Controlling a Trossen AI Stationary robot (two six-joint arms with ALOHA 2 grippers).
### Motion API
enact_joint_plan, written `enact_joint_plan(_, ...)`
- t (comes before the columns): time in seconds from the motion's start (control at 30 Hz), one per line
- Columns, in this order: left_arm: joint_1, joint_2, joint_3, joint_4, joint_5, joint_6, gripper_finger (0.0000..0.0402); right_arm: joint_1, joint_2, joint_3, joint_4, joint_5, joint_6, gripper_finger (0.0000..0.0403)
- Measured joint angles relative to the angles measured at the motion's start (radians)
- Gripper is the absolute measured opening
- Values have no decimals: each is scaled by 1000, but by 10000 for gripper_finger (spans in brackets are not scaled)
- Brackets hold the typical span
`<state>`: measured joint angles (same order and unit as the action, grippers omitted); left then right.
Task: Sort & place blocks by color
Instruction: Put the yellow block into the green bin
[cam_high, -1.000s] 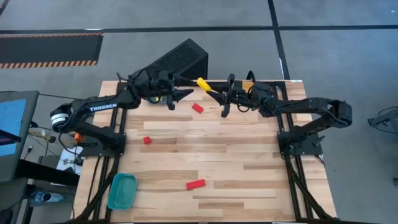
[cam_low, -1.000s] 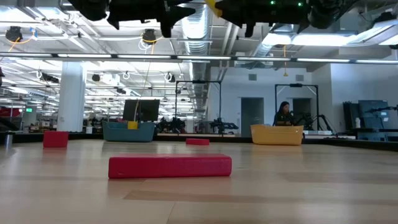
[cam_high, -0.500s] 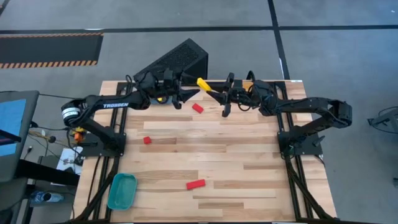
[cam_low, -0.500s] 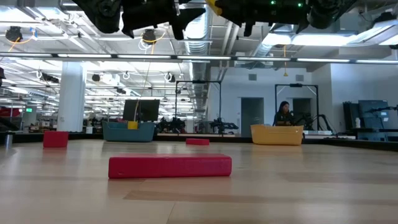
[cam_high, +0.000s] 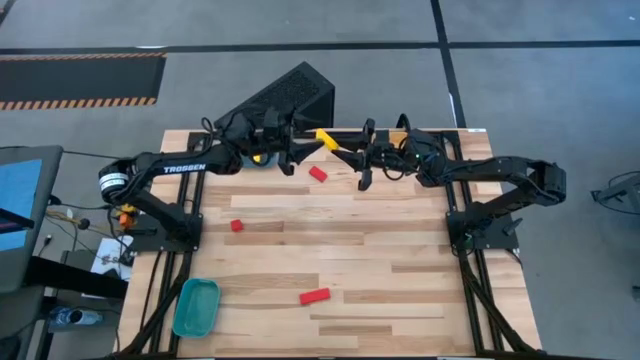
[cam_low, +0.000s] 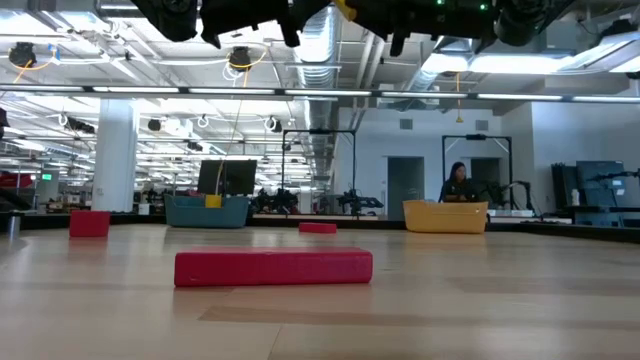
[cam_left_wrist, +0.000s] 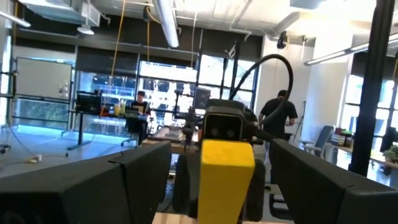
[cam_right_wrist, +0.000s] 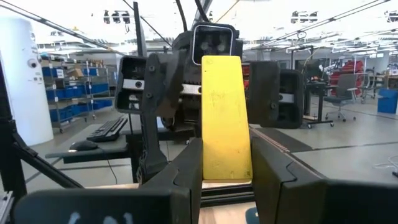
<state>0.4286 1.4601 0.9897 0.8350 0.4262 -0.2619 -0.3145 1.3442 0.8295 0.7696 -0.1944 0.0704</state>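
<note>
Mid-air handover at the table's far edge, by the look of it: the right gripper is clamped on the near end of a yellow bar, fingers tight on both long faces (clear in right wrist view, yellow bar sticking out fwd). The left gripper faces it head-on w/ jaws apart, the bar's free end sitting btwn the two fingers but not touching either as far as I can tell. Bar looks rigid, light, smooth-sided plastic or wood; no give, so a firm pinch on the flat long faces near the free end should hold, and too shallow a bite prob lets it pivot or slip. Rest of the blocks are down on the table: red bar near front, small red cube left of centre, another red block just below the grippers. Teal bin at front-left corner, well apart from everything.
</note>
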Motion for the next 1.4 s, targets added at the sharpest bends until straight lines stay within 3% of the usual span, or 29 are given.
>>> enact_joint_plan(0.3,-17,0,0,-13,-11,-19,251,0,0,0,46,-16,0,107)
enact_joint_plan(0.83,-19,0,0,-16,16,-53,65,8,0,0,47,-21,34,107)
enact_joint_plan(1.2,-12,-6,0,-26,11,-50,64,16,0,0,46,-15,67,108)
enact_joint_plan(1.4,26,-46,0,-156,5,-44,64,1,1,0,25,42,138,136)
